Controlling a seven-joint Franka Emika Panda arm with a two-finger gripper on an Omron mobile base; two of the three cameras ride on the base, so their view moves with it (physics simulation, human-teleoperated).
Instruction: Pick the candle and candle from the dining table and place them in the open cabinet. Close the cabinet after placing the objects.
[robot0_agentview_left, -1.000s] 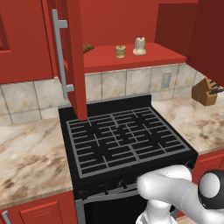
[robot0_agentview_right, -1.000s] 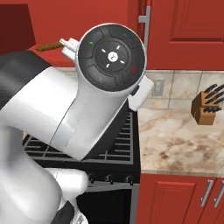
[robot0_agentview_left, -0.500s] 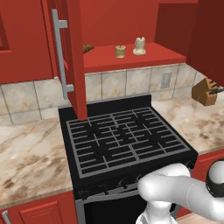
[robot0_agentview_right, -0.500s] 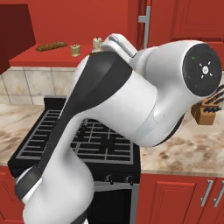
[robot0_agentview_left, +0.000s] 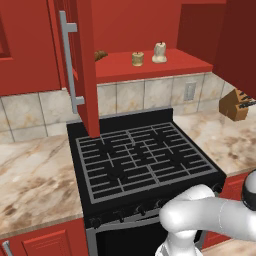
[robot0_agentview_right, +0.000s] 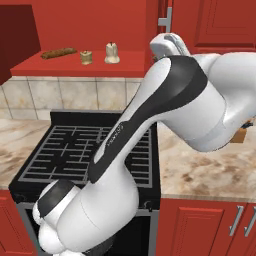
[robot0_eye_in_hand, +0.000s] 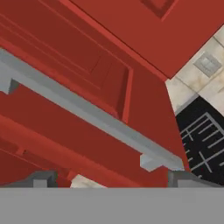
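Both candles stand on the red shelf of the open cabinet (robot0_agentview_left: 150, 67): the golden-tan candle (robot0_agentview_left: 137, 58) (robot0_agentview_right: 86, 57) and, just to its right, the pale cream candle (robot0_agentview_left: 159, 52) (robot0_agentview_right: 111, 53). The cabinet's left door (robot0_agentview_left: 82, 65) swings out over the stove, its silver handle (robot0_agentview_left: 67, 60) facing me. My arm reaches up toward the right door (robot0_agentview_right: 160, 20). In the hand view my gripper (robot0_eye_in_hand: 111, 181) is open, close in front of a red panelled door (robot0_eye_in_hand: 87, 65). That door's silver bar handle (robot0_eye_in_hand: 87, 116) runs slantwise above the fingertips (robot0_eye_in_hand: 43, 179), and nothing is held.
A brown elongated lump (robot0_agentview_left: 100, 54) (robot0_agentview_right: 58, 52) lies left of the candles on the shelf. Below is a black gas stove (robot0_agentview_left: 140, 160), with marbled countertop (robot0_agentview_left: 30, 175) on both sides. A knife block (robot0_agentview_left: 237, 105) stands at the right. Tiled backsplash with an outlet (robot0_agentview_left: 189, 91).
My arm has swung up and to the right, off the middle of the right base view, bringing the hand up to the right door. The candles and the left door have not moved.
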